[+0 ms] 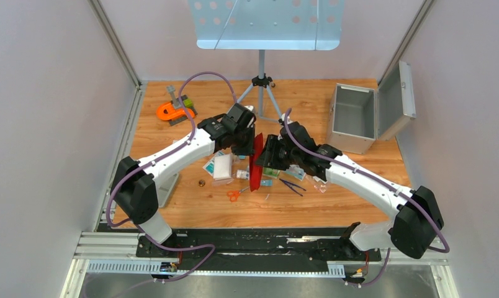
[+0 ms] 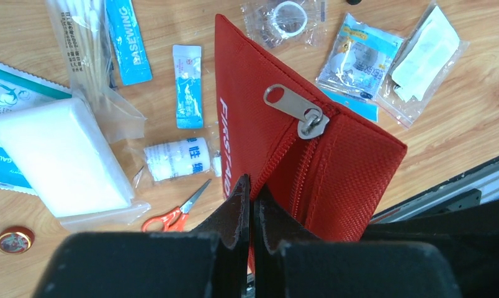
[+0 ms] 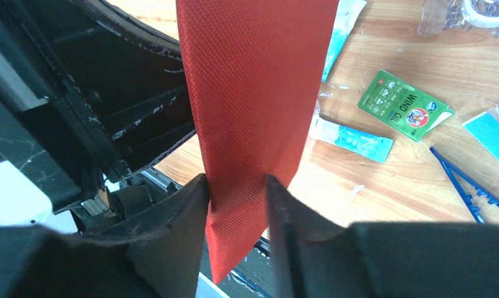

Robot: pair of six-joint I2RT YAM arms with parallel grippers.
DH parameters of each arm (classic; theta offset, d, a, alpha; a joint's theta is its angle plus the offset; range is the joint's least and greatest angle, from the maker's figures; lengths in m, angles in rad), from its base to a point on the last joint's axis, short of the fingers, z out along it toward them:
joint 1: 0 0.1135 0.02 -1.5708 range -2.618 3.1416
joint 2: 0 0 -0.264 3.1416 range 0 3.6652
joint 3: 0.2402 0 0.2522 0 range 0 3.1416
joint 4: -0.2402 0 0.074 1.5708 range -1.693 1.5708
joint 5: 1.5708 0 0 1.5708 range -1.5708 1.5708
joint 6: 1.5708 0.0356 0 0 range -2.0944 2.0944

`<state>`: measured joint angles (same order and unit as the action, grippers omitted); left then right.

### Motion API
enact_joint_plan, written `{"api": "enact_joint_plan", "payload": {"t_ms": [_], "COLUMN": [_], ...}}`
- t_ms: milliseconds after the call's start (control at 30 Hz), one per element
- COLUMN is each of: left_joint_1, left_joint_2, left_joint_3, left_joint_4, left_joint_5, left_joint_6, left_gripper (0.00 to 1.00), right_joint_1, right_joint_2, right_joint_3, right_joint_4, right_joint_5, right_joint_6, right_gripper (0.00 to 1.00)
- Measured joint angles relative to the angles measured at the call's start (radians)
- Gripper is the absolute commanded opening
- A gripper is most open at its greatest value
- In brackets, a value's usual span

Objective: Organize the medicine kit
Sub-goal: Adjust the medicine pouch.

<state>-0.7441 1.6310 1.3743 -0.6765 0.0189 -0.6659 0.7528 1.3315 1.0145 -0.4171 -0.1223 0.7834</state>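
The red first-aid pouch [image 1: 256, 162] hangs upright above the table's middle, held by my left gripper, with my right closing on it. My left gripper [image 1: 249, 146] is shut on the pouch's zipper edge [image 2: 278, 133] in the left wrist view [image 2: 253, 189], below the metal zipper pull [image 2: 296, 108]. My right gripper [image 1: 270, 153] is closing on the other side of the pouch [image 3: 253, 93], with red fabric between its fingers [image 3: 236, 186]. Loose kit items lie on the wood below: a bandage roll [image 2: 175, 159], a white gauze pack [image 2: 61, 158], orange scissors [image 2: 172, 214], a blue sachet [image 2: 188, 84] and a green wind oil sachet [image 3: 405, 105].
An open metal box [image 1: 359, 118] stands at the back right. A tripod stand [image 1: 261, 81] rises at the back centre, and an orange tool [image 1: 172, 112] lies at the back left. Blue tweezers [image 1: 293, 185], bagged tape [image 2: 287, 18] and a small red tin [image 2: 14, 239] lie around the pouch.
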Motion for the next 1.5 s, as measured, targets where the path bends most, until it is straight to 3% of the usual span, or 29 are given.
{"api": "enact_joint_plan", "payload": {"t_ms": [100, 333, 400, 433, 500, 567, 767, 1000, 1067, 1167, 1233, 1500], "left_joint_1": [0.000, 0.000, 0.000, 0.000, 0.000, 0.000, 0.021, 0.061, 0.071, 0.079, 0.077, 0.007], "left_joint_2": [0.000, -0.003, -0.016, -0.028, -0.059, -0.089, -0.165, -0.169, -0.169, -0.169, -0.169, -0.122], "left_joint_3": [0.007, 0.006, -0.008, -0.018, -0.035, -0.040, -0.038, -0.032, -0.032, -0.032, -0.036, -0.006], "left_joint_4": [-0.002, 0.000, 0.012, 0.014, 0.012, 0.005, -0.016, -0.052, -0.053, -0.033, 0.010, 0.089], "left_joint_5": [-0.002, 0.003, 0.016, 0.026, 0.046, 0.064, 0.122, 0.133, 0.135, 0.159, 0.190, 0.188], "left_joint_6": [-0.002, 0.007, 0.026, 0.040, 0.076, 0.110, 0.183, 0.197, 0.188, 0.153, 0.117, 0.034], "left_gripper": [0.00, 0.02, 0.22, 0.45, 0.69, 0.75, 0.73, 0.70, 0.73, 0.92, 0.95, 0.79], "right_joint_1": [0.005, -0.013, -0.049, -0.070, -0.118, -0.150, -0.169, -0.180, -0.182, -0.184, -0.182, -0.164], "right_joint_2": [0.003, 0.002, 0.002, 0.002, 0.003, 0.007, 0.042, 0.064, 0.064, 0.064, 0.064, 0.074], "right_joint_3": [-0.002, 0.001, 0.016, 0.027, 0.057, 0.087, 0.142, 0.208, 0.220, 0.223, 0.223, 0.224], "right_joint_4": [0.005, -0.002, -0.026, -0.042, -0.076, -0.105, -0.162, -0.290, -0.305, -0.326, -0.333, -0.346], "right_joint_5": [0.006, 0.014, -0.035, -0.062, -0.128, -0.177, -0.225, -0.055, -0.023, 0.012, 0.022, 0.065], "right_joint_6": [-0.001, -0.144, -0.237, -0.278, -0.365, -0.435, -0.524, -0.468, -0.441, -0.380, -0.354, -0.254], "right_gripper": [0.01, 0.00, 0.00, 0.00, 0.00, 0.00, 0.00, 0.00, 0.00, 0.00, 0.00, 0.00]}}
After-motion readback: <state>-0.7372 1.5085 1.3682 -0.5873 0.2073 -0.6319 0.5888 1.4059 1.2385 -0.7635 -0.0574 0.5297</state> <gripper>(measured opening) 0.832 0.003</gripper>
